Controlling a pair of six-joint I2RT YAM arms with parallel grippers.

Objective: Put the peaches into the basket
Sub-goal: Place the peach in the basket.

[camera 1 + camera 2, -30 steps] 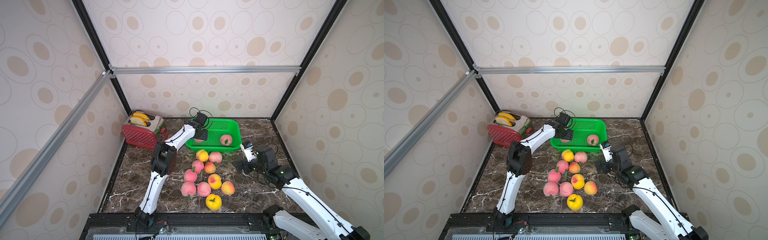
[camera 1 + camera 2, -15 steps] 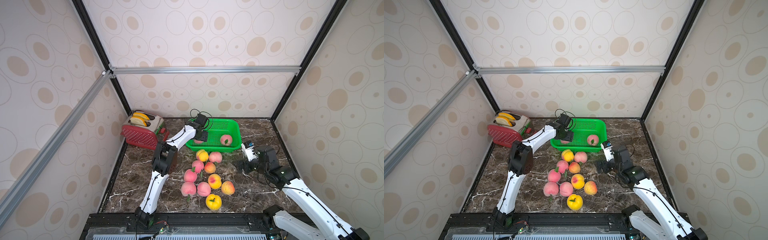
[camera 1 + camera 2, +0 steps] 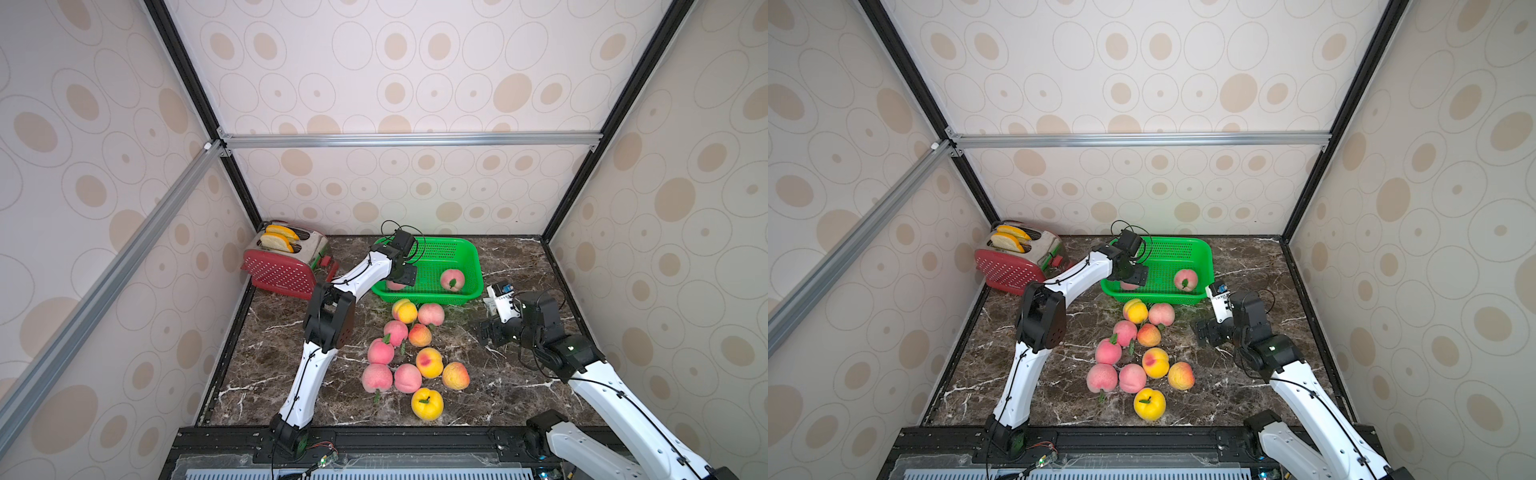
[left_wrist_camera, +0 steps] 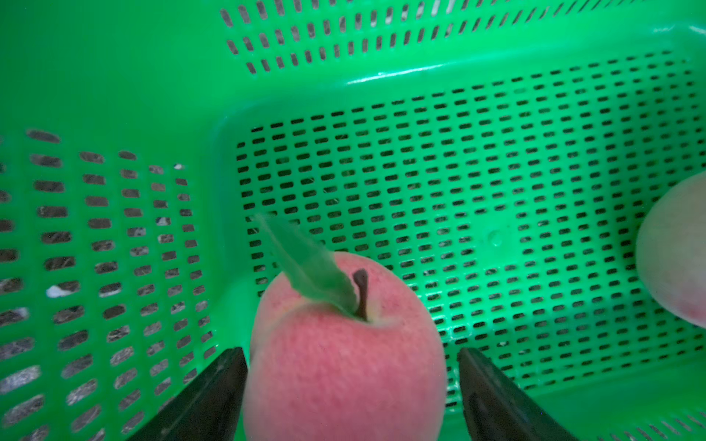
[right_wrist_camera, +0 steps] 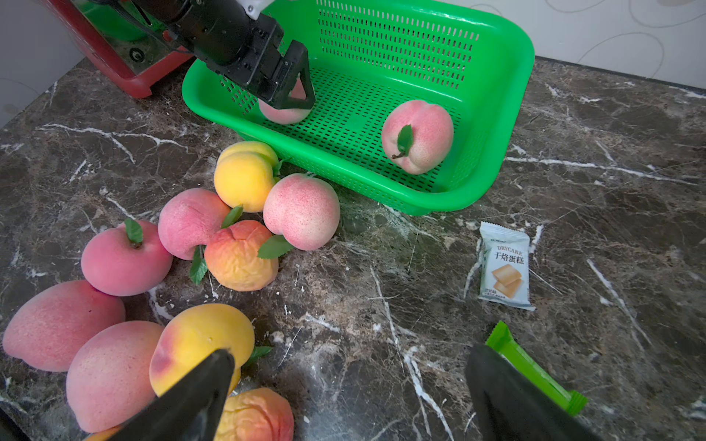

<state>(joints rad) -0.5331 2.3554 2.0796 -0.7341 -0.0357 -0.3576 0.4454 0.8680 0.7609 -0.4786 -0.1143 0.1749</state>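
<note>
The green basket (image 3: 457,249) (image 3: 1187,249) stands at the back of the marble table. My left gripper (image 3: 405,278) (image 3: 1136,276) (image 4: 350,353) reaches into its left end, open. A pink peach (image 4: 336,328) (image 5: 284,112) lies between the fingers with a small gap on one side. A second pink peach (image 3: 452,279) (image 3: 1185,279) (image 5: 417,135) rests at the basket's right end. Several pink, orange and yellow peaches (image 3: 415,353) (image 3: 1142,353) (image 5: 237,229) lie clustered on the table in front. My right gripper (image 3: 484,332) (image 3: 1202,330) (image 5: 349,359) hovers open, right of that cluster.
A red-and-silver toaster (image 3: 286,262) (image 3: 1021,262) holding bread slices stands left of the basket. A white snack packet (image 5: 504,265) and a green wrapper (image 5: 535,370) lie on the table near my right gripper. Patterned walls close in three sides.
My left gripper's jaws have spread apart around the pink peach inside the basket. The right gripper has drifted slightly right and stays open.
</note>
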